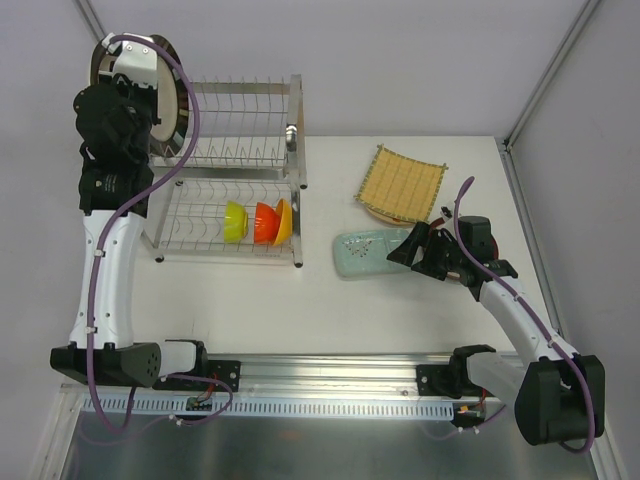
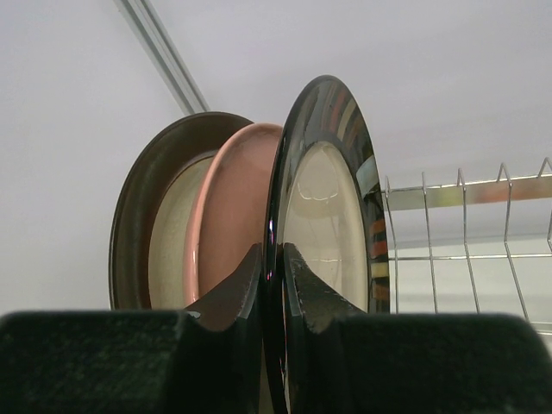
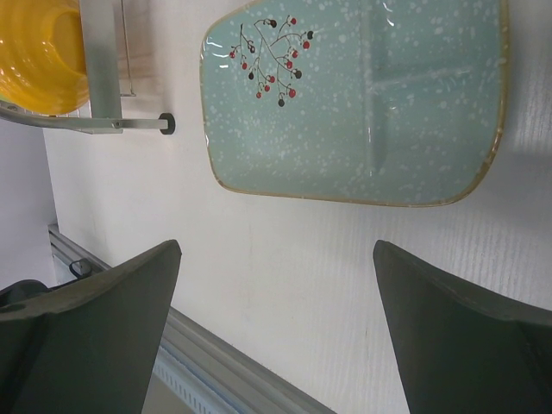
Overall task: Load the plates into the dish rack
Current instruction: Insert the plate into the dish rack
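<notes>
Bright, even light casts soft shadows; reflections streak the glossy dark-rimmed plate [image 2: 328,216].

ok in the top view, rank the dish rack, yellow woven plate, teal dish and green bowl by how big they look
1. dish rack, clearly largest
2. yellow woven plate
3. teal dish, a bit smaller, though its right end is hidden so that's unsure
4. green bowl, smallest
</notes>
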{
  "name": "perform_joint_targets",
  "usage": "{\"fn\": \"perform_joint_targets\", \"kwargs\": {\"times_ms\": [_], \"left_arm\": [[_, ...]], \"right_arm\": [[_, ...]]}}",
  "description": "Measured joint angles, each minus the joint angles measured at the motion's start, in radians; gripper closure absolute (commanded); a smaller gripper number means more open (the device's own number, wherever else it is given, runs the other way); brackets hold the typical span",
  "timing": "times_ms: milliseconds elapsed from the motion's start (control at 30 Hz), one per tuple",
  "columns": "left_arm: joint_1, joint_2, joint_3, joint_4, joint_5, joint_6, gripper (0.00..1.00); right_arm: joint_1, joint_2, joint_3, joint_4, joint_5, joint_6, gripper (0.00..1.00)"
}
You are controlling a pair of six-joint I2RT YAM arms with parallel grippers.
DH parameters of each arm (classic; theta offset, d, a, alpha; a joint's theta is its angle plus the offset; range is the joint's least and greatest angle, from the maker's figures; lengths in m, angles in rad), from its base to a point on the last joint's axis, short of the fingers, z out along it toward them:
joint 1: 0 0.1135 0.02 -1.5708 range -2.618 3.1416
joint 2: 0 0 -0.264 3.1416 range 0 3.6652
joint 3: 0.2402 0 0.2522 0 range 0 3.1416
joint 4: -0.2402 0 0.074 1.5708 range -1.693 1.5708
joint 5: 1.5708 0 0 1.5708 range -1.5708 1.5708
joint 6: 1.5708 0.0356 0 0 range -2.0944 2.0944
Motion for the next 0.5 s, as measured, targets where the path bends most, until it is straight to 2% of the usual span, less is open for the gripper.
{"fn": "perform_joint_targets", "kwargs": {"times_ms": [267, 400, 433, 500], "left_arm": [[0.000, 0.000, -0.009, 0.006, -0.005, -0.017, 0.78], [0.006, 0.000, -0.009, 0.012, -0.013, -0.023, 0.66], [0.007, 0.000, -0.009, 0.012, -0.014, -0.024, 0.60], [0.006, 0.000, -0.009, 0.014, -0.013, -0.026, 0.57]], "right_arm": [[0.000, 0.000, 0.000, 0.000, 0.000, 0.000, 0.00], [0.000, 0.000, 0.000, 0.000, 0.000, 0.000, 0.00], [0.000, 0.001, 0.000, 0.000, 0.000, 0.000, 0.01], [0.000, 0.002, 0.000, 0.000, 0.000, 0.000, 0.00]]}}
